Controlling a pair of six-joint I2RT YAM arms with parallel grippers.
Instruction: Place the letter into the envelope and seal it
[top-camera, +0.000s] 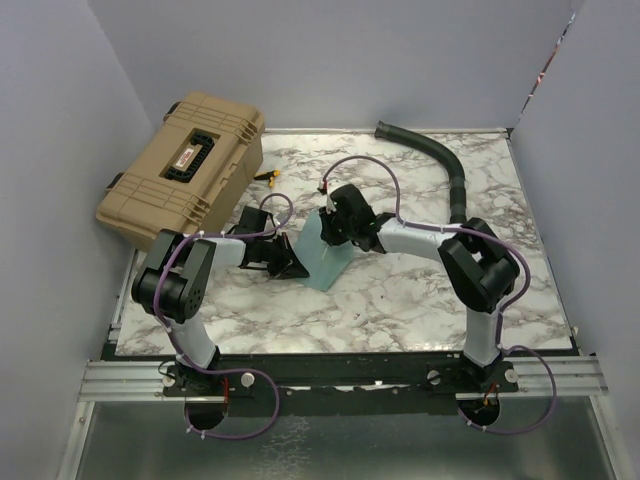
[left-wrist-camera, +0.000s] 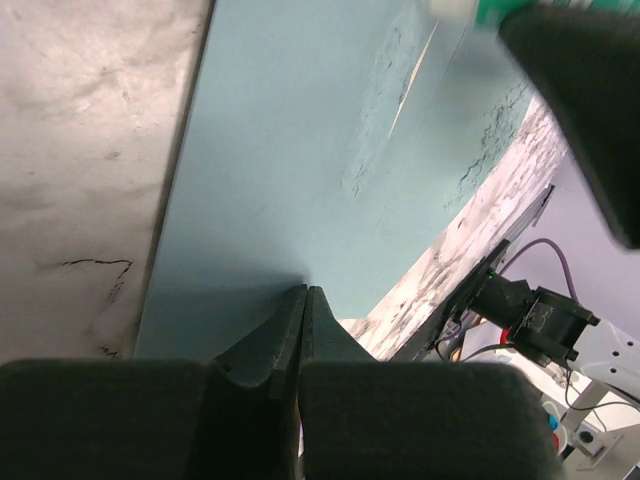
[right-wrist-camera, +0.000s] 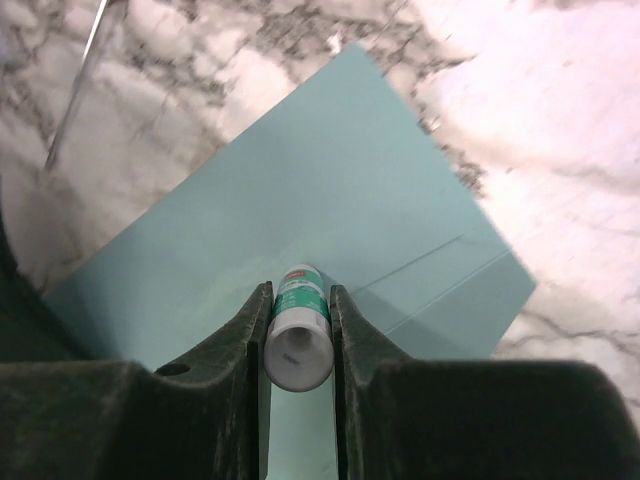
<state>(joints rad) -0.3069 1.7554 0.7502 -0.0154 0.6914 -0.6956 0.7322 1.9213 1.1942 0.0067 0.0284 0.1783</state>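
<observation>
The envelope (top-camera: 325, 262) is teal and flat. It lies near the middle of the marble table (top-camera: 400, 300), between the 2 arms. From the right wrist view, the envelope (right-wrist-camera: 350, 190) shows thin straight lines near 1 corner. From the left wrist view, the envelope (left-wrist-camera: 300, 150) has some rough, wrinkly spots and 1 thin pale line on it.

The right gripper (top-camera: 335, 225) is right above the far part of the envelope. Its 2 fingers are close together and squeeze a glue stick (right-wrist-camera: 298, 335). The right gripper (right-wrist-camera: 298, 291) holds the stick from both sides. The stick is white with a green label, and it points down at the teal paper. I cannot tell if the stick touches the paper.

The left gripper (top-camera: 285, 262) is at the left side of the envelope. The left gripper (left-wrist-camera: 305, 292) has its 2 fingers pressed tight together with no gap. The tips meet the teal paper at its edge. I cannot tell if any paper is pinched between them.

Farther away, a big tan case (top-camera: 185, 165) with a black handle sits at the far left of the table. A small yellow thing (top-camera: 267, 177) lies just beside it. A black bendy hose (top-camera: 440, 160) curves along the far right.
</observation>
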